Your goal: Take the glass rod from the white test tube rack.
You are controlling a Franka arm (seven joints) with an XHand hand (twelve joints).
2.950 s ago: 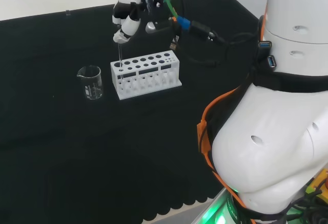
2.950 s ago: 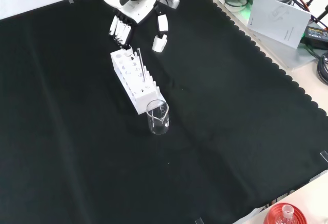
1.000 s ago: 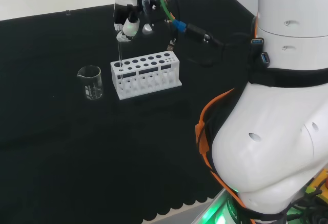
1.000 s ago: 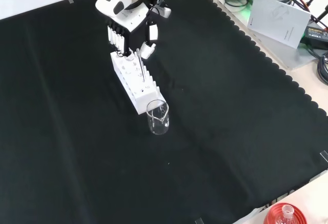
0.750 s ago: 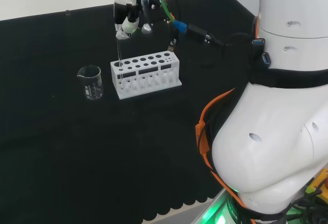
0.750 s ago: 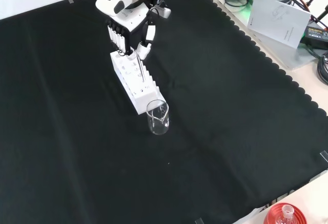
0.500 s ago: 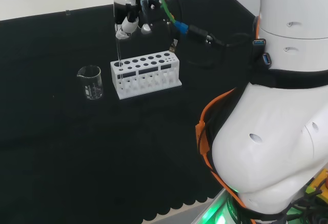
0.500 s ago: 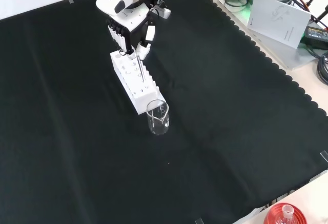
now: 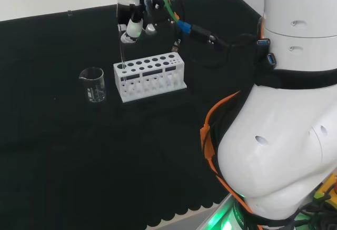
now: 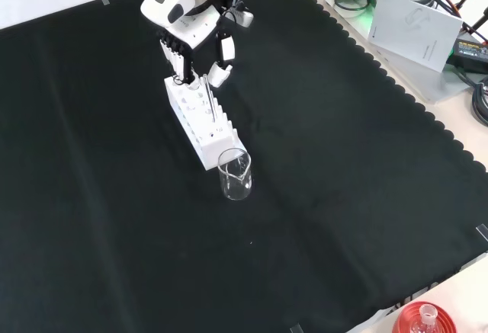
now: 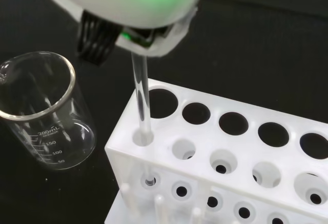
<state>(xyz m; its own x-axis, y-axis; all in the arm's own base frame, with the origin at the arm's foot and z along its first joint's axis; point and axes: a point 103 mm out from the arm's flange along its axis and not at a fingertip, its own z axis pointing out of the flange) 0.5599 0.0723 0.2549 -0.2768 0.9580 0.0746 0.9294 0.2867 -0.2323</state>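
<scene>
The hand (image 9: 132, 17) hangs above the left end of the white rack (image 9: 150, 76) in the head view, fingers pointing down. Its fingers and thumb stand a little apart at the top of the glass rod (image 11: 141, 101), not pinching it; the wrist view shows the rod's upper end hidden behind the hand.

The rod (image 10: 207, 89) stands upright with its lower end in the rack, in the end hole nearest the beaker (image 11: 43, 114). In the wrist view it passes down through that hole in the top plate and reaches the lower plate beneath.

In the head view the rack sits just left of the cloth's (image 9: 63, 151) middle, long side facing the camera, and the small clear beaker (image 9: 93, 85) stands upright just beside it at 9 o'clock, apart from it. In the front view the rack (image 10: 200, 121) runs from 11 o'clock to 5 o'clock, the hand (image 10: 197, 40) sits at its 11 o'clock end, and the beaker (image 10: 235, 174) stands at its 5 o'clock end, close against it.
</scene>
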